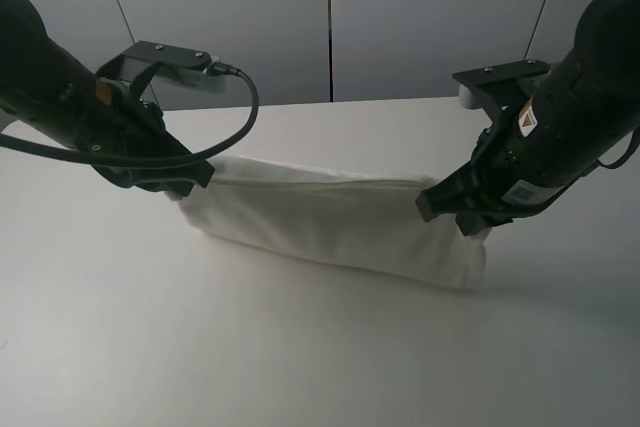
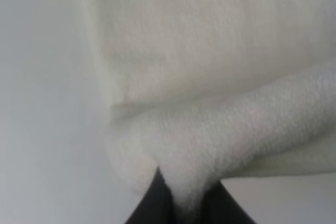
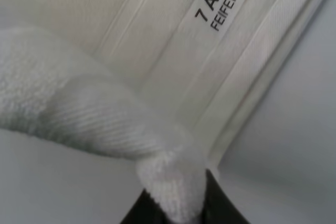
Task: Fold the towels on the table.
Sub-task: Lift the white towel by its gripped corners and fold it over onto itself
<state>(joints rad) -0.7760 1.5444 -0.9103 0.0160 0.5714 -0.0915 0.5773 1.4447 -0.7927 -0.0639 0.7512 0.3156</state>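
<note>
Because a fold needs both ends to travel together, my left gripper (image 1: 182, 185) and right gripper (image 1: 465, 219) are each clenched on one end of the towel (image 1: 330, 222). It spans between them near the middle of the counter (image 1: 300, 347), its lower part apparently resting there. The printed label (image 3: 223, 1) sits near my right grasp, so I judge I hold the banded edge.

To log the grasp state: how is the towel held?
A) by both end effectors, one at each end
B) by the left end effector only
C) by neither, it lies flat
A: the left end effector and right end effector each pinch one end of the towel.
</note>
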